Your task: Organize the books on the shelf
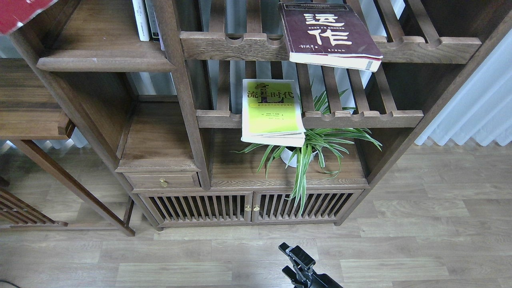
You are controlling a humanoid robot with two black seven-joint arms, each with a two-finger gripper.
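Observation:
The red book point(18, 12) shows only as a corner at the top left edge, above the left end of the solid dark-brown shelf point(104, 62). What holds it is out of view. The thick maroon book point(328, 32) lies flat on the upper slatted rack and overhangs its front rail. The lime-yellow book point(272, 110) lies flat on the lower slatted rack and also overhangs the front. My left gripper is out of view. My right gripper point(289, 259) is low over the floor at the bottom edge, open and empty.
A few upright books point(142, 20) stand at the shelf's right end against a post point(176, 80). A spider plant in a white pot point(294, 156) sits under the yellow book. Below it is a cabinet with slatted doors point(248, 206). A white curtain point(476, 108) hangs at right.

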